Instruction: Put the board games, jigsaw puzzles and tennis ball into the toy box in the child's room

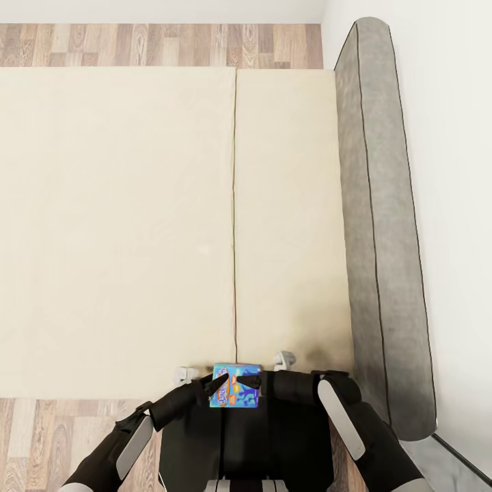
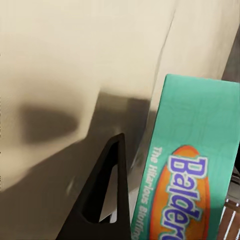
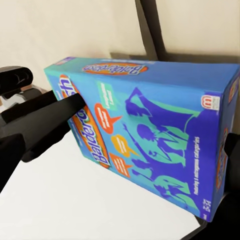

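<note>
Head view: a wide cream bed (image 1: 116, 225) fills most of the scene, with a seam running from far to near down its middle-right and a grey padded headboard (image 1: 383, 225) along its right side against the white wall. Wood floor (image 1: 157, 44) shows beyond the far edge of the bed and again at the near left.

At the near edge of the bed, just in front of the robot's trunk, a blue board game (image 1: 236, 386) box is held up between the two arms. The left gripper (image 1: 213, 387) meets the box from the left and the right gripper (image 1: 254, 381) from the right.

Left wrist view: one dark finger (image 2: 107, 200) of the left gripper lies just beside the teal end face of the box (image 2: 192, 165), over the cream bed cover; whether the left fingers are closed on the box cannot be told.

Right wrist view: the box front (image 3: 150, 135) with purple figures and orange speech bubbles lies tilted, a dark finger (image 3: 231, 150) of the right gripper pressing its near edge, and a black finger of the left gripper (image 3: 55, 112) lies across its far left end. The right fingers appear clamped on the box.
</note>
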Motion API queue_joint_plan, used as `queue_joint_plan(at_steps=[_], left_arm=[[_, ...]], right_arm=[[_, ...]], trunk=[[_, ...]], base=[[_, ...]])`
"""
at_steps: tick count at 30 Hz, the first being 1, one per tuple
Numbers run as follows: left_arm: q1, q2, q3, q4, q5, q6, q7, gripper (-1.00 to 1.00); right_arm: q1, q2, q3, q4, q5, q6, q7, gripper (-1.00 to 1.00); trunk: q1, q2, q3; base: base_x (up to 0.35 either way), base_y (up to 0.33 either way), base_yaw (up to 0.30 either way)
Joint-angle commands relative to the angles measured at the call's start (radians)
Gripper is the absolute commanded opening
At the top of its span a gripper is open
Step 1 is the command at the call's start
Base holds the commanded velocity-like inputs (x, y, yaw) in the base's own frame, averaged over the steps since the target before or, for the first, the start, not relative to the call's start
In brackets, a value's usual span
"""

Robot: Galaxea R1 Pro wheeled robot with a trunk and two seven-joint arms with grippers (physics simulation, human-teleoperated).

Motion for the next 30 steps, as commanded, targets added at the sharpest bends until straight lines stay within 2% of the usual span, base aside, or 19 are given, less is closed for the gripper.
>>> queue_joint_plan(at_steps=[1, 20, 21, 30], left_arm=[[0.0, -0.007, -0.007, 0.002, -0.006, 0.008, 0.055, 1.0], [-0.019, -0.009, -0.023, 0.028, -0.006, 0.005, 0.057, 1.0], [-0.019, -0.009, -0.023, 0.028, -0.006, 0.004, 0.057, -1.0], [-0.02, -0.009, -0.023, 0.029, -0.006, 0.004, 0.056, -1.0]], right_arm=[[0.0, 0.0, 0.008, -0.002, -0.038, 0.012, 0.006, 1.0], [0.001, -0.002, 0.011, -0.009, -0.043, 0.014, 0.006, 1.0], [0.001, -0.002, 0.01, -0.01, -0.043, 0.014, 0.006, 1.0], [0.001, -0.004, 0.009, -0.01, -0.045, 0.014, 0.006, 1.0]], trunk=[[0.001, -0.001, -0.001], [0.001, -0.001, -0.001], [0.001, -0.001, -0.001], [0.001, -0.001, -0.001]], base=[[0.0, 0.0, 0.0], [0.0, 0.0, 0.0], [0.0, 0.0, 0.0], [0.0, 0.0, 0.0]])
